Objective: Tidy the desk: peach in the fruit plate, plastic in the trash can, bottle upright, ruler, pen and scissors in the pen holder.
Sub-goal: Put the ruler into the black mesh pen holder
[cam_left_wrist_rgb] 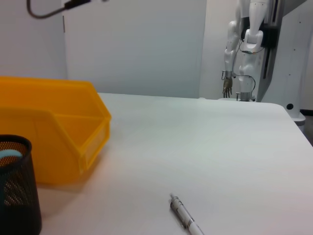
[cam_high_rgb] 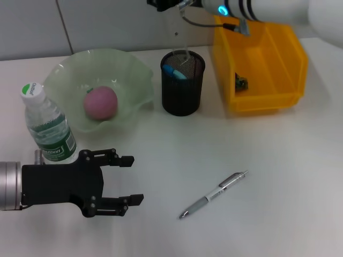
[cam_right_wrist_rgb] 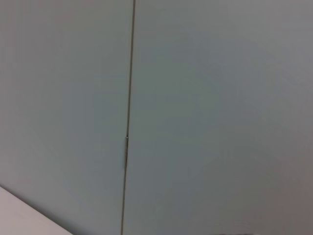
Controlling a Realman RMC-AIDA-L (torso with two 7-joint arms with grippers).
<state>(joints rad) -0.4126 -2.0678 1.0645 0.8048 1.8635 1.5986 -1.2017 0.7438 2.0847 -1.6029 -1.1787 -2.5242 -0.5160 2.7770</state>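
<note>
The left gripper (cam_high_rgb: 131, 179) hovers low over the white desk (cam_high_rgb: 257, 176) at the near left, its black jointed fingers (cam_high_rgb: 119, 158) spread wide apart and holding nothing. Just behind its boxy black body stands the bottle (cam_high_rgb: 47, 126) — clear ribbed plastic, upright, with a white cap and a green label. Beyond the bottle sits the fruit plate (cam_high_rgb: 128, 69), a pale green translucent dish with a wavy, ruffled rim, and the round pink peach (cam_high_rgb: 100, 103) rests in its hollow. To the right of the plate, touching or nearly touching its rim, is the pen holder (cam_high_rgb: 183, 97), a black wire-mesh cylinder with something blue and a thin clear strip, seemingly a ruler, standing inside it. The right gripper (cam_high_rgb: 170, 4) is high at the far edge of the head view, directly above the holder; whether its fingers are open or closed cannot be told, and the right wrist view shows only a flat grey wall panel with a vertical seam. Right of the holder stands the trash can (cam_high_rgb: 278, 59), an open-fronted bin of smooth yellow plastic with a small dark object lying inside. The pen (cam_high_rgb: 213, 195) — slim, silvery, with a clip — lies diagonally on the bare desk near the front, well apart from the holder and to the right of the left gripper.
</note>
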